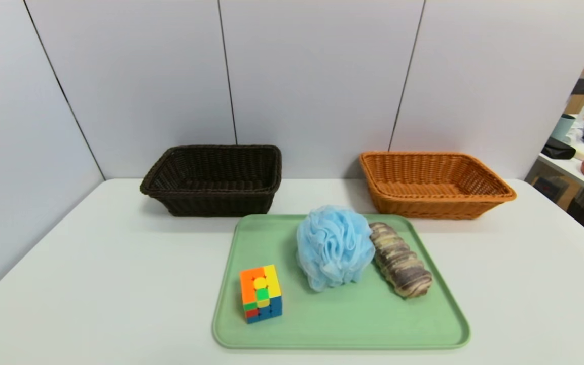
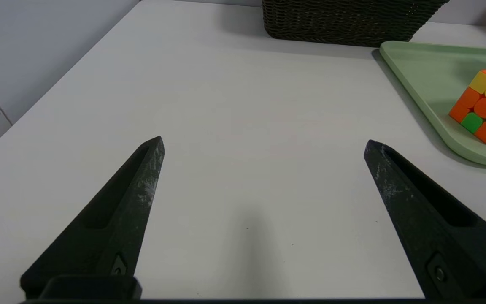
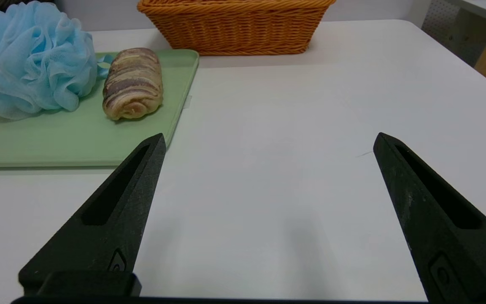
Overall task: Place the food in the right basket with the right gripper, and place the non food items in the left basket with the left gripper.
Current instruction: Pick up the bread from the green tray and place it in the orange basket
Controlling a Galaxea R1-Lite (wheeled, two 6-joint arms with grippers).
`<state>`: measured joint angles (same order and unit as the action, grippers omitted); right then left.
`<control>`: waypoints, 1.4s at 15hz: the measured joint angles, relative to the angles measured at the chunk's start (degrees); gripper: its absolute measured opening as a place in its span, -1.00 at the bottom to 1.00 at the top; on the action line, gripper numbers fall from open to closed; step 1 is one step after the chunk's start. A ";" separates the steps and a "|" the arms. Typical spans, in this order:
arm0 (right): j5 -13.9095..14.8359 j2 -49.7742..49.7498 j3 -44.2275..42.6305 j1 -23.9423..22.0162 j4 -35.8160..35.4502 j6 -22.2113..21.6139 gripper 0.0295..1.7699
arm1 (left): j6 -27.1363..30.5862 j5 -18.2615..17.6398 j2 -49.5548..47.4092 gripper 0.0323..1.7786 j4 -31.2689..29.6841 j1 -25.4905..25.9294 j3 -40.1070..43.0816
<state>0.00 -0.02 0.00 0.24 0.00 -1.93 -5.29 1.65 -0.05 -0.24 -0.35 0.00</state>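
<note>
1. Right now, a green tray (image 1: 332, 324) lies flat on the white counter (image 1: 94, 284), and three things sit on it.
2. The puzzle cube (image 1: 261, 294) is on the left side of the tray, toward the front. I can see orange, yellow, green, blue and a bit of red on it.
3. A big, fluffy, light-blue bath puff (image 1: 335, 248) sits near the middle, toward the back.
4. The bread roll (image 1: 402, 261) is on the right side of the tray, right beside the puff. It is bumpy, with dark brown and cream stripes, and it lies at a slant.
5. Behind the tray, to the left, is the dark brown wicker basket (image 1: 221, 203). It has nothing in it that I can see.
6. Behind the tray, to the right, is the orange-tan wicker basket (image 1: 434, 208). I see nothing in that one too.
7. The left claw (image 2: 264, 141) is over the counter, off the left side of the tray. Its two black tips are wide apart, and it holds nothing.
8. The right claw (image 3: 271, 134) is over the counter, near the right side of the tray. It is spread wide too, with nothing between its tips.
</note>
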 joint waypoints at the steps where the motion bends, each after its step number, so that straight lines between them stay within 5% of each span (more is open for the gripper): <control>1: 0.00 0.00 -0.02 0.00 -0.05 -0.02 0.92 | 0.00 0.00 0.00 0.90 -0.02 0.00 0.00; 9: 0.10 0.05 -5.14 -0.06 3.69 1.29 0.92 | 4.33 -1.43 0.00 0.90 3.19 0.02 -6.53; 14: -2.41 7.79 -28.68 -0.06 20.11 3.13 0.92 | 6.86 -6.35 4.67 0.90 14.87 0.00 -24.66; 21: -9.70 36.99 -65.46 -0.09 24.00 7.73 0.92 | 10.28 -13.63 30.12 0.90 14.68 0.02 -52.50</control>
<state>-9.70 36.96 -65.46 0.16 24.00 5.80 4.99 -11.98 30.07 14.43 -0.33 -52.50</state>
